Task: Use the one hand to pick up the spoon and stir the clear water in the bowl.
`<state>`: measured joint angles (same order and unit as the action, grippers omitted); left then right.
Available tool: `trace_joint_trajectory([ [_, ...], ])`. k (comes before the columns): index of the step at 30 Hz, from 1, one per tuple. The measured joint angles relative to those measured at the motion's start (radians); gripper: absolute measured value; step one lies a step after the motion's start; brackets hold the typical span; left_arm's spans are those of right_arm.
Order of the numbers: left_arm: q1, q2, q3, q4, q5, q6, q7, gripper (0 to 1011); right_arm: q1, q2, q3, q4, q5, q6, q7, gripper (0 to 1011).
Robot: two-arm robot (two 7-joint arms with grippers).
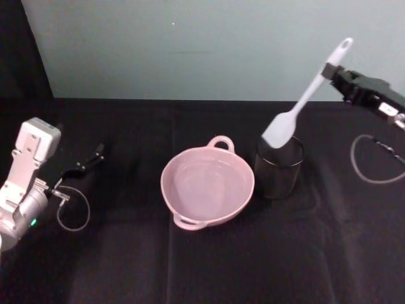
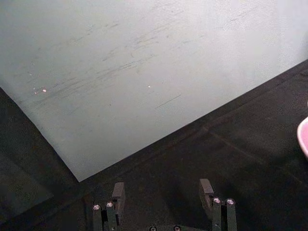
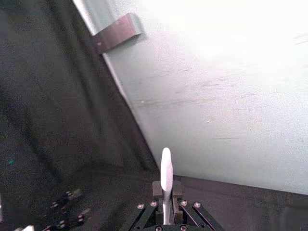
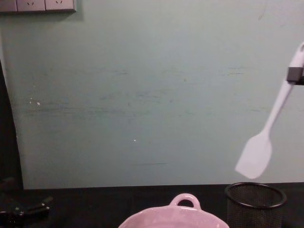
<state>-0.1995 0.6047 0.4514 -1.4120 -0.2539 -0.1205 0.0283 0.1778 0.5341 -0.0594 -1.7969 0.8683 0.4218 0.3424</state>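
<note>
Already the right gripper [image 1: 331,68] pinched the spoon [image 1: 304,101] near its handle end, blade hanging tilted above the mesh cup [image 1: 278,168], just right of the pink bowl [image 1: 190,209]; the left gripper [image 2: 163,202] rested spread apart.

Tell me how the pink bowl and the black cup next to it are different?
The bowl is pale pink, wide and shallow; the mesh cup is black, narrow and tall. The bowl has solid walls and small loop handles on its rim; the cup is see-through mesh with no handle. Both are round, open on top and stand upright on the black table, side by side.
</note>
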Motion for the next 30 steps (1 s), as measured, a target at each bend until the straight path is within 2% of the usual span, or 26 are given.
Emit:
trace_joint_trajectory([
  [3, 0.0, 0.0, 0.0, 0.0, 0.0, 0.0, 0.0, 1011, -0.003, 0.011, 0.013, 0.017, 0.007, -0.006, -0.01, 110],
  [7, 0.0, 0.0, 0.0, 0.0, 0.0, 0.0, 0.0, 1011, 0.002, 0.015, 0.011, 0.049, 0.011, -0.013, -0.02, 110],
  [20, 0.0, 0.0, 0.0, 0.0, 0.0, 0.0, 0.0, 1011, 0.074, -0.015, -0.061, 0.192, 0.051, -0.009, -0.038, 110],
  [30, 0.0, 0.0, 0.0, 0.0, 0.0, 0.0, 0.0, 1011, 0.105, -0.021, -0.112, 0.264, 0.052, -0.012, -0.057, 110],
])
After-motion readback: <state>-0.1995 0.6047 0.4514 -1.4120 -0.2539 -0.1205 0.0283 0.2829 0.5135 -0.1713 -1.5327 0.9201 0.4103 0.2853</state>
